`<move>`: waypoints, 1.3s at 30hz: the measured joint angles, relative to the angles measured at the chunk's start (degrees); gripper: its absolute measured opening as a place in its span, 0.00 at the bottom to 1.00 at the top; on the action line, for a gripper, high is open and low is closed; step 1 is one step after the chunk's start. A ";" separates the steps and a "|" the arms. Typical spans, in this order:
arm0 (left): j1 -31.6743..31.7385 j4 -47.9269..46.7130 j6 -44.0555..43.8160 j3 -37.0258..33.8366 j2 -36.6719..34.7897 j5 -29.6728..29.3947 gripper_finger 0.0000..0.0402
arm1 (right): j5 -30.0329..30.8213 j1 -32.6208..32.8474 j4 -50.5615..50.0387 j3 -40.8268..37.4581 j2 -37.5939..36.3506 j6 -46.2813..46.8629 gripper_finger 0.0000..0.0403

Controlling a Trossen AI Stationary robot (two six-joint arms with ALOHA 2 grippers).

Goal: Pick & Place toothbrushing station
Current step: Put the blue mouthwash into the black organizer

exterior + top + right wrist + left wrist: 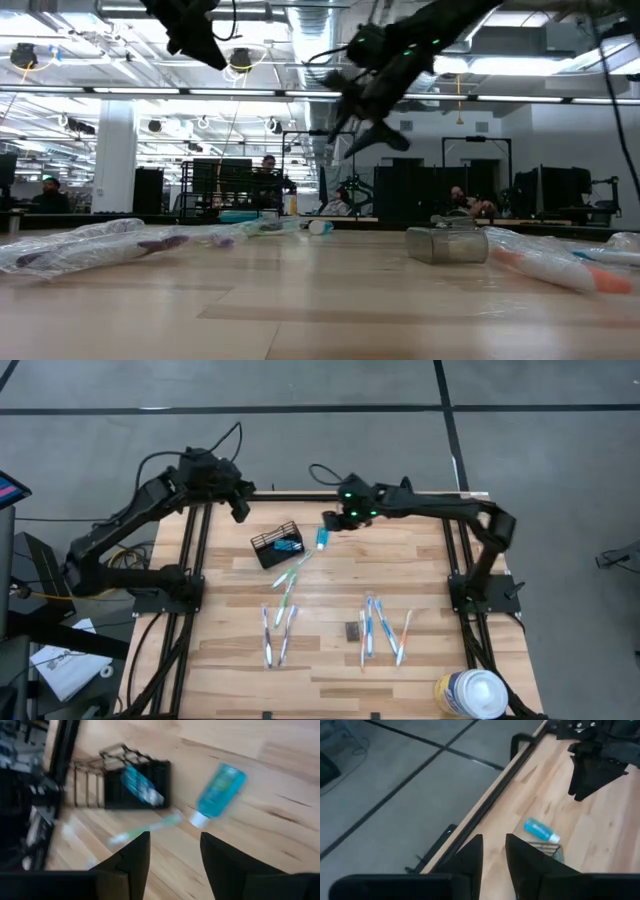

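A: Where's the right gripper [334, 520]?

B: Raised above the table's [330, 665] far edge, fingers apart and empty. A blue toothpaste tube [219, 791] lies loose on the wood just beside the black mesh caddy [276, 544], which holds another tube [141, 785]. A green toothbrush [147, 827] lies just outside it.

A: And the left gripper [240, 508]?

B: Raised near the far-left corner, fingers slightly apart, holding nothing.

A: The risk?

B: That loose tube is round; a descending finger could nudge it away, or knock the light caddy askew. The remaining toothbrushes [277, 635] lie bunched at the near side, so a grasp might drag two.
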 joint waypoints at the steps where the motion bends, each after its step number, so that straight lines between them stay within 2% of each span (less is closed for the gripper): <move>1: 0.57 -0.31 0.80 0.00 0.00 0.43 0.21 | 0.02 0.55 -0.33 1.78 1.69 0.97 0.42; 7: 4.22 -0.92 3.68 -0.07 0.15 2.56 0.24 | 0.11 3.12 -5.89 13.24 10.96 3.53 0.44; 11: 6.96 -0.98 4.95 -0.07 0.15 5.71 0.25 | 0.89 4.07 -13.48 17.11 14.25 3.57 0.44; 14: 8.23 -1.15 6.79 -0.07 0.15 6.93 0.25 | 1.71 4.58 -18.20 16.73 14.77 4.61 0.44; 23: 9.89 -1.13 7.80 -0.07 0.30 10.56 0.25 | 3.28 4.81 -17.45 14.54 14.61 8.93 0.45; 39: 9.87 -1.19 8.21 -0.07 0.50 11.36 0.25 | 4.58 5.82 -16.23 14.44 17.44 12.57 0.45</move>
